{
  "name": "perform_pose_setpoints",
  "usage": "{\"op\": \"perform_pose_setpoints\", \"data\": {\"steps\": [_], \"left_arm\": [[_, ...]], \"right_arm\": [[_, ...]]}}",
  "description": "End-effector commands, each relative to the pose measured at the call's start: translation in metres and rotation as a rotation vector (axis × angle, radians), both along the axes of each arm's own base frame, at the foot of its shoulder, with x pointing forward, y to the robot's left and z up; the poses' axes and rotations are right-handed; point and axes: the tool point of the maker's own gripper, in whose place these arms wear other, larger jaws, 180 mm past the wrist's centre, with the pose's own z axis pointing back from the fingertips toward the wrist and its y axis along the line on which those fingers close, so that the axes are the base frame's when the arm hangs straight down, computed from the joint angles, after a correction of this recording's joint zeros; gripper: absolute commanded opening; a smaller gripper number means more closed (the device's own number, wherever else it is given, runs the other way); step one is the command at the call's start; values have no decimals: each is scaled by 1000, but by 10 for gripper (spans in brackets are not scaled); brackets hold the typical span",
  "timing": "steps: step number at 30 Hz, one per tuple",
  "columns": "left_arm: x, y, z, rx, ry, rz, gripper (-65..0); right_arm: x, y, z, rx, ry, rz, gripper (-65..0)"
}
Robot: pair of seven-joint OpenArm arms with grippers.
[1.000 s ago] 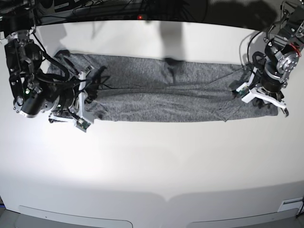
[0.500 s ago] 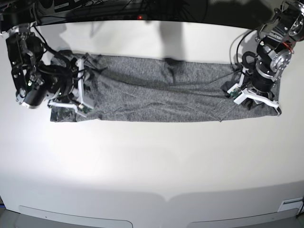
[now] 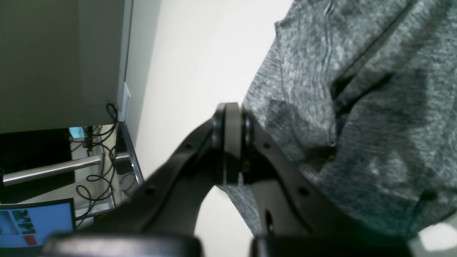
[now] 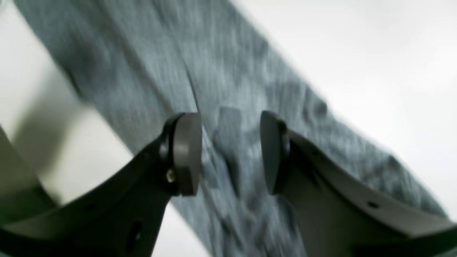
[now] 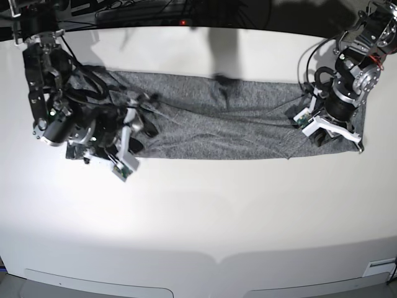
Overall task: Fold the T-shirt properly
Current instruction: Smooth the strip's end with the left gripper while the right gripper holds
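Note:
The heather-grey T-shirt (image 5: 229, 121) lies as a long wrinkled band across the back of the white table (image 5: 198, 211). In the base view my right gripper (image 5: 138, 127) is over its left end. The right wrist view shows that gripper (image 4: 228, 153) open, both pads (image 4: 185, 153) apart above the blurred fabric (image 4: 228, 71) and nothing between them. My left gripper (image 5: 319, 135) sits at the shirt's right end. In the left wrist view it (image 3: 232, 142) is shut, pads pressed together, with the shirt's edge (image 3: 357, 107) just beside them. No fabric shows between the pads.
Dark equipment and cables (image 5: 155, 9) run along the table's back edge. Past the table's edge, the left wrist view shows a screen (image 3: 35, 225), a metal bar (image 3: 50, 169) and loose cables (image 3: 103, 171). A grey rim (image 5: 99, 285) borders the front of the table.
My right gripper has opened, let go of the shirt's left end and moved right over the fabric. The left arm shifted slightly left, staying shut.

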Motion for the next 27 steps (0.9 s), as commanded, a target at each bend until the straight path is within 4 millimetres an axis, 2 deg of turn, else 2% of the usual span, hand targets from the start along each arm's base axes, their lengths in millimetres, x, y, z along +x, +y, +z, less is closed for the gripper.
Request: {"op": "perform_pose_setpoints", "data": {"steps": [1,4,7,10,12,15,17,19,22,25,27], "left_arm": [[10,1,16,6,-57,-12,-649],[16,12,24,16,-97,44,-649],[27,35,47,24,-226,161,-649],[31,53,72,15,-374,261,-649],[29,66,77,18,-404,342,-649],[14,95,58,64,-296,510,-649],[-2,112,44,121,-213,607,-650],[-22,121,27,183,-113,639,-650],[-55,124,-5,244,58,568,-650],[-95,115,-40,282,244,388,-650],[-118,109,-54,299,318,269,-650]], "right_arm": [[11,7,17,45,-56,-5,-378],[12,21,20,89,-57,-9,-378],[13,32,21,116,-61,-10,-378],[17,36,27,143,-77,-20,-378],[20,36,30,160,-85,-36,-378],[22,38,33,184,-88,-49,-378],[21,41,32,183,-87,-37,-378],[20,42,32,183,-88,-32,-378],[20,41,32,182,-88,-32,-378],[20,41,32,178,-89,-32,-378],[20,41,32,178,-89,-31,-378]]}}
